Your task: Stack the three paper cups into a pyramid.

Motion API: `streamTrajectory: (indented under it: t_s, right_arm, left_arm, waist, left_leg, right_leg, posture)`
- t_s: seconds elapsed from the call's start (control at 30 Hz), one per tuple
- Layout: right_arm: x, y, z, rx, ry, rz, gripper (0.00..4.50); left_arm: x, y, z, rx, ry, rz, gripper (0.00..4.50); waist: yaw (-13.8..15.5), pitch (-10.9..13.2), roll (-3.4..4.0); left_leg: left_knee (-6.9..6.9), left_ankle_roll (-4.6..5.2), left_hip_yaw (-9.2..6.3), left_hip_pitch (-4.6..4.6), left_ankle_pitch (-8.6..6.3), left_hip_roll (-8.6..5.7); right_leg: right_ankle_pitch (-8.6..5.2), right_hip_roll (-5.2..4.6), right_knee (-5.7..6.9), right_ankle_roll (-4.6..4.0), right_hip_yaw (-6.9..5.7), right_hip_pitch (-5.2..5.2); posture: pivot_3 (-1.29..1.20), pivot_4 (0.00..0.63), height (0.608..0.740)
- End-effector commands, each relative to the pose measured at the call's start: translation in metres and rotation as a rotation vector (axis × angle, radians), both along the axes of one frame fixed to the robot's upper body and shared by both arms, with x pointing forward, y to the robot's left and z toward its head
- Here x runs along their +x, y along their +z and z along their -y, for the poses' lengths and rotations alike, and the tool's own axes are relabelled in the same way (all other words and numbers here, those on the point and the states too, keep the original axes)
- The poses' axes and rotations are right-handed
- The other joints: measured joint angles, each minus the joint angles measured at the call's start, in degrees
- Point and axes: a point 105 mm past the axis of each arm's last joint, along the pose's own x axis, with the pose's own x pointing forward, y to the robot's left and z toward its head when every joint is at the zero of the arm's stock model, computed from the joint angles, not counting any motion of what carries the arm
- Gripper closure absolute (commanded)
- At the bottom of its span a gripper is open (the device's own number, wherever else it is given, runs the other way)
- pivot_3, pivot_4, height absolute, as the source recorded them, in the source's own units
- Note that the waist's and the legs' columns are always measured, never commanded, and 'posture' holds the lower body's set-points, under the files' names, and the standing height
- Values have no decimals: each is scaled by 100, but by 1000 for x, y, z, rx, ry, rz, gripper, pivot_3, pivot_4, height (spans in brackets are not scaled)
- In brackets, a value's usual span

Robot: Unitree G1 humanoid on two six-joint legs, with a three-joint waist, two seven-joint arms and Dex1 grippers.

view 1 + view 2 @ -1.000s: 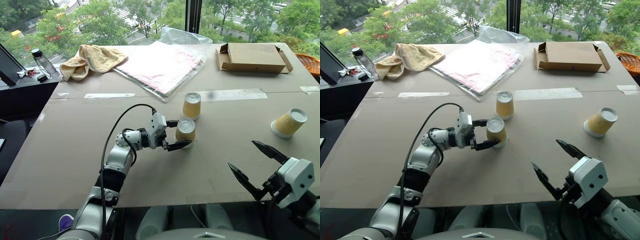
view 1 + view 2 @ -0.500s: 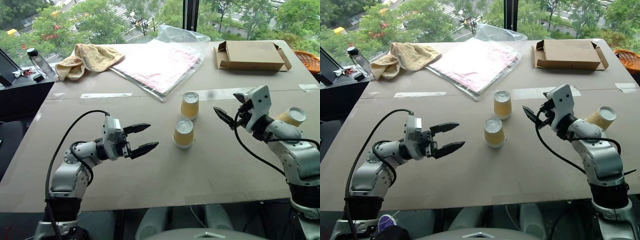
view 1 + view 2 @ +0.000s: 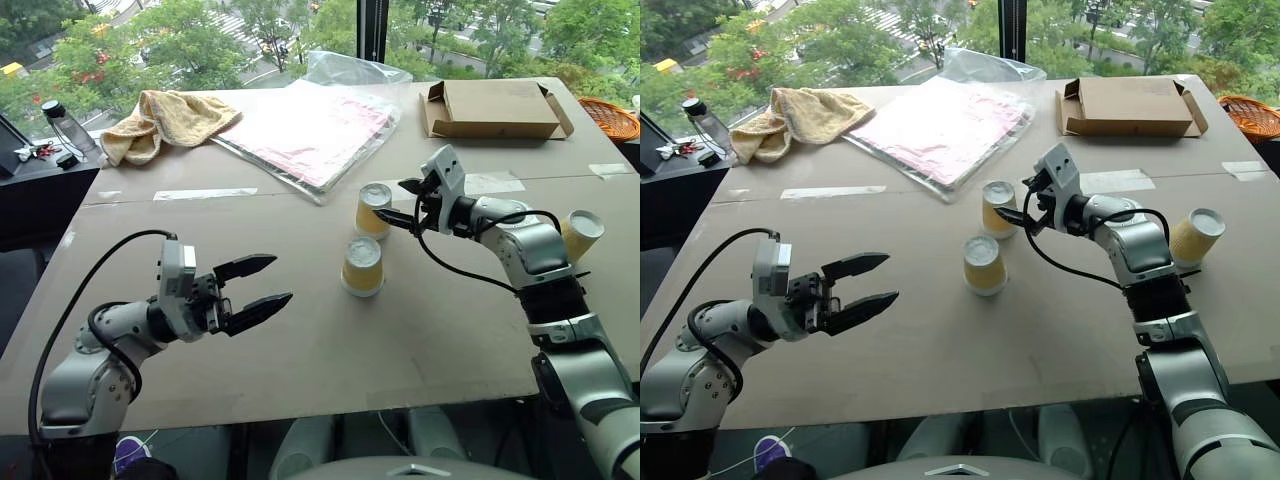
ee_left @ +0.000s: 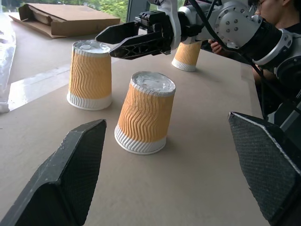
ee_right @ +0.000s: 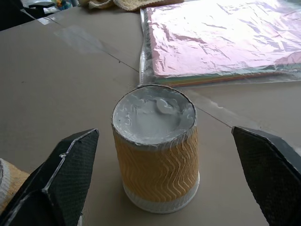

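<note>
1. The table (image 3: 420, 340) is a wide tan board top, with strips of clear tape across it near the middle. It stands by a window; beyond the glass are green trees and a street below. No writing or brand can be read on anything.
2. A clear plastic sleeve of pink sheets (image 3: 318, 128) lies at the far middle, one in number.
3. One flat open cardboard box (image 3: 495, 108) lies at the far right, and the edge of an orange basket (image 3: 612, 118) shows past it.
4. One yellow towel (image 3: 165, 118) is bunched at the far left; a clear bottle with a dark cap (image 3: 62, 124) stands on the dark ledge beside the table.
5. The right gripper (image 3: 395, 202) has its two black fingers spread wide, one on each side of the far cup (image 3: 373, 209) without gripping it.
6. The left gripper (image 3: 265, 284) hovers over the table's near left, fingers apart and empty, well apart from the cups.
7. There are three paper cups, all separate and none stacked. The far cup and the near cup (image 3: 362, 265) stand upside down near each other at the table's centre. The third cup (image 3: 582, 234) stands upside down at the right, behind the right arm.
</note>
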Motion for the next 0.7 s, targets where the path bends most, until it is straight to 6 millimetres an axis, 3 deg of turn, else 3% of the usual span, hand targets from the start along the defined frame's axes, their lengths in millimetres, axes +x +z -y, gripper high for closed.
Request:
streamTrajectory:
  t_s: [0.03, 0.17, 0.27, 0.37, 0.4, 0.57, 0.7]
  right_arm:
    - [7, 9, -9, -5, 24, 47, 0]
    - [16, 5, -15, -11, 23, 40, 0]
    - [19, 2, -15, -15, 27, 34, 856]
    - [17, 8, -12, 2, 42, 63, 2298]
    - [16, 12, -10, 10, 46, 79, 2507]
    - [-2, 36, 14, 39, 46, 173, 2507]
    - [-45, 49, 47, 13, 27, 214, 2507]
  left_arm:
    - [-5, 15, -1, -1, -12, 54, 246]
    - [-6, 16, -2, -2, -7, 57, 246]
    - [-7, 18, -1, -8, -4, 61, 0]
    - [-7, 19, 1, -24, -2, 60, 0]
    - [-7, 19, 2, -24, -4, 60, 0]
    - [1, 17, 10, -37, 21, 86, 0]
    - [4, 22, 14, -93, -41, 99, 0]
  waist:
    - [-14, 0, 0]
    - [-34, 0, 1]
    - [-35, 1, 2]
    - [-35, 1, 2]
    - [-35, 2, 3]
    - [3, 3, 5]
    - [67, 3, 5]
  left_leg:
    - [0, 0, -1, -1, 0, 0]
    - [-1, -1, 0, -1, 0, 0]
    - [-3, -1, 0, -1, 0, 0]
    - [-2, -2, 0, -2, -1, 0]
    - [-2, -2, 0, -2, -1, 0]
    - [-2, -2, -2, -7, -1, 0]
    - [0, -3, -15, -22, -2, -2]
  right_leg:
    - [0, 0, 0, 0, -1, -1]
    - [0, 0, 0, 0, 1, -3]
    - [0, 1, 0, 0, 1, -5]
    - [0, 0, 0, 0, 1, -5]
    - [0, 1, 0, 0, 1, -5]
    - [0, -1, -3, 0, -2, -7]
    - [0, -5, -9, 0, -13, -9]
  posture:
    - [0, 150, 740]
    - [0, 150, 740]
    - [0, 150, 740]
    - [0, 150, 740]
    - [0, 150, 740]
    - [0, 150, 740]
    - [0, 150, 740]
